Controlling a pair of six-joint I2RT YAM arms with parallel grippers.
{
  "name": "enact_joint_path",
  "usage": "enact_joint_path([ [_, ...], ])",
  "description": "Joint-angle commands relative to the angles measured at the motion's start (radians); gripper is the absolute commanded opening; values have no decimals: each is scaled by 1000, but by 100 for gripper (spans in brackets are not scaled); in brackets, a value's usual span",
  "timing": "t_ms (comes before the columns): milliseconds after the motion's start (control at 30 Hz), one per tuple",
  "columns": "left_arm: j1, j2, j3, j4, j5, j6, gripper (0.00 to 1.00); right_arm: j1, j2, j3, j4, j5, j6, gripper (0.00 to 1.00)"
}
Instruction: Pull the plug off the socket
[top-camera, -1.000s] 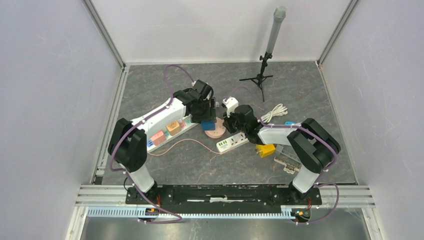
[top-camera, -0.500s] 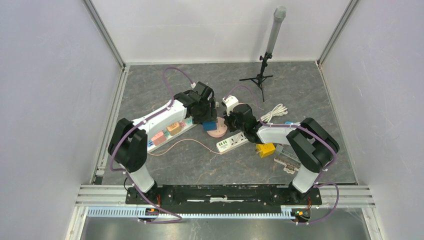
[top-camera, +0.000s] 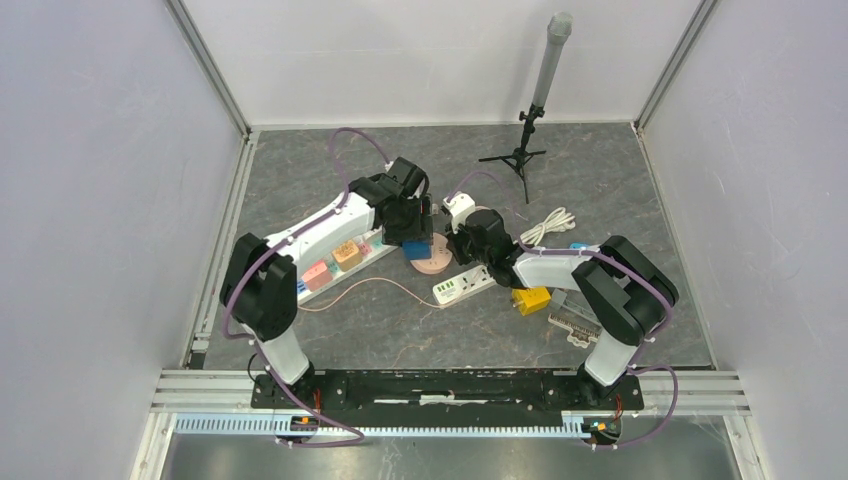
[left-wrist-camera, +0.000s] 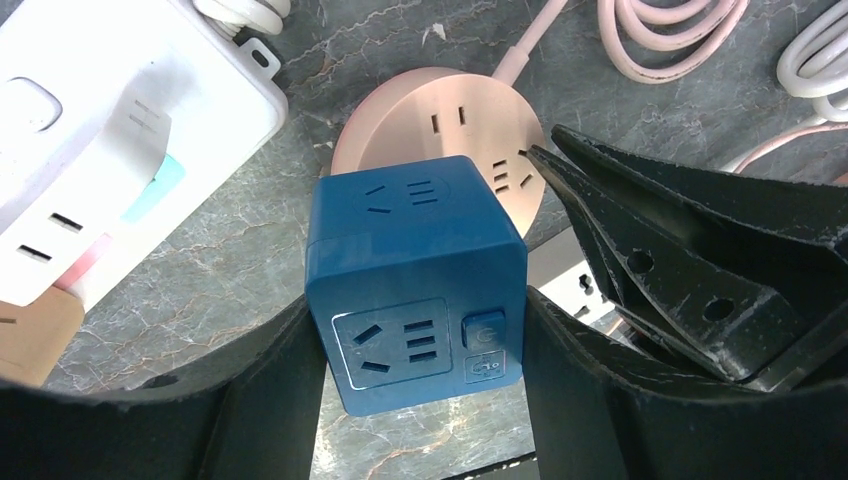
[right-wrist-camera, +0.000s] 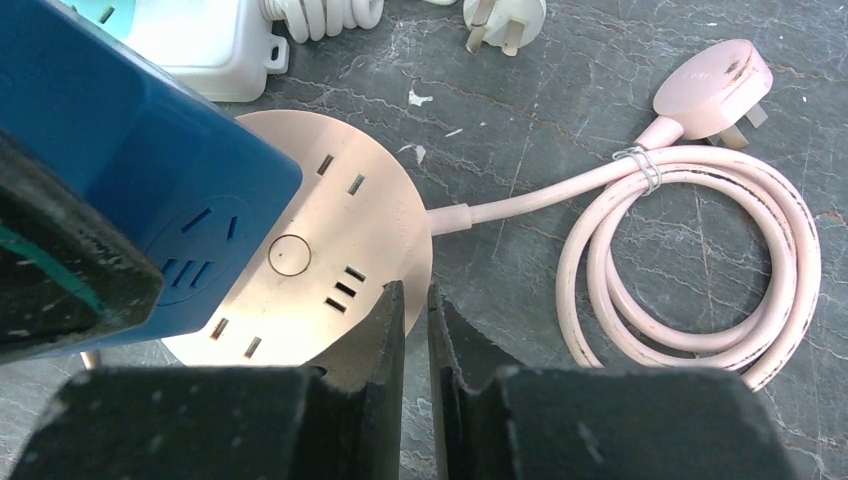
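Centrally, left pincer (left-wrist-camera: 420, 385) clamps blue plug (left-wrist-camera: 412, 250); closed right pincer (right-wrist-camera: 415, 300) presses pink socket (right-wrist-camera: 335, 205).

We count two arms, a left arm (top-camera: 320, 225) and a right arm (top-camera: 560, 265). There is one blue cube (left-wrist-camera: 415, 270) and one round pink socket (right-wrist-camera: 330, 230). We see two white power strips: a long strip (left-wrist-camera: 200, 90) on the left and a short strip (top-camera: 465, 285) nearer the middle. There are three coiled cables, a pink cable (right-wrist-camera: 690, 260) and two white cables (top-camera: 548, 222). There are two loose plugs, a pink plug (right-wrist-camera: 712, 75) and a white plug (right-wrist-camera: 505, 18). We count one yellow block (top-camera: 531, 300) at the near right and one tripod (top-camera: 520, 155) at the far side.
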Motion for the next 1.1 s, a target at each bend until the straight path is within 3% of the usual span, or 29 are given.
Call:
enact_joint_path([
  [0, -33, 33, 90, 24, 122, -34, 17, -15, 104, -73, -361, 45, -48, 17],
  [133, -130, 107, 180, 32, 23, -66, 15, -14, 126, -66, -361, 36, -35, 17],
  [367, -125, 117, 170, -15, -28, -58, 12, -16, 125, -98, -339, 31, -23, 17],
  [767, 27, -61, 122, -45, 172, 45, 13, -48, 101, -101, -331, -5, -10, 17],
  [1067, 55, -67, 153, -48, 173, 64, 13, -65, -12, -32, -370, -40, 0, 22],
])
